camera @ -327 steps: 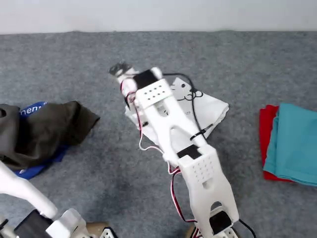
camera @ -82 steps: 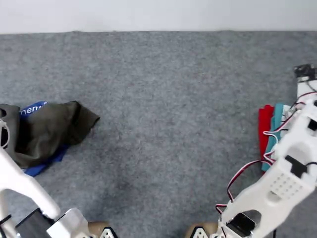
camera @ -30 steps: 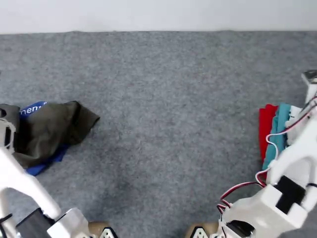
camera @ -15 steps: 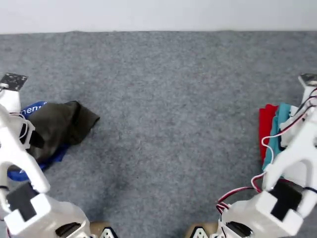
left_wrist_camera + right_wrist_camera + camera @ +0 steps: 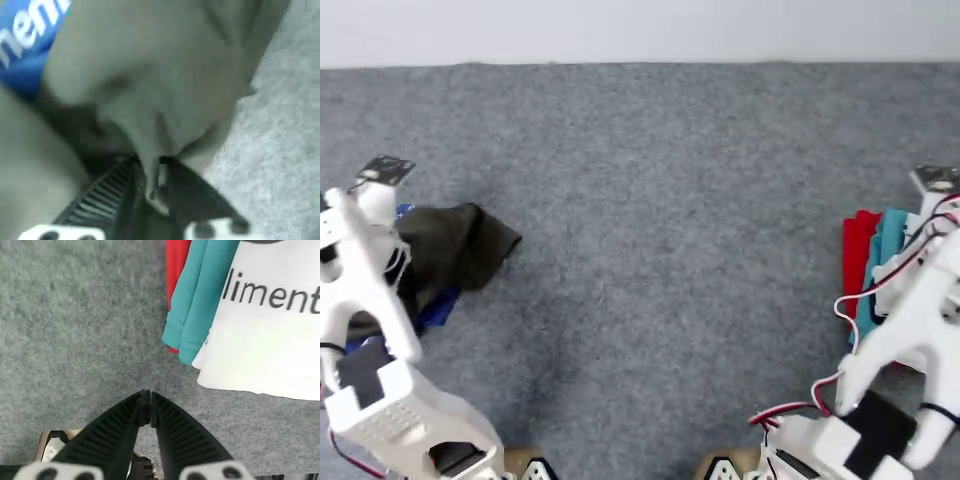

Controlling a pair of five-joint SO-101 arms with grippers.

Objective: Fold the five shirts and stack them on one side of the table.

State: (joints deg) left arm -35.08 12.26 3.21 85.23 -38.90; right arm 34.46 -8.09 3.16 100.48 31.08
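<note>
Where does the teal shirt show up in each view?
High view: teal shirt at the right edge, partly under the right arm.
Right wrist view, between red shirt and white shirt.
Left wrist view: faces the olive shirt instead.
Shared landmark: the red shirt beside it.

A grey, carpet-like table top (image 5: 660, 200) spanned the high view. At middle left a crumpled dark olive shirt (image 5: 455, 250) lay on it, overlapping a blue shirt (image 5: 433, 309). At the right edge sat a folded stack: red shirt (image 5: 857, 250) lowest, teal shirt (image 5: 882, 245) above, white shirt (image 5: 260, 340) on top.
</note>
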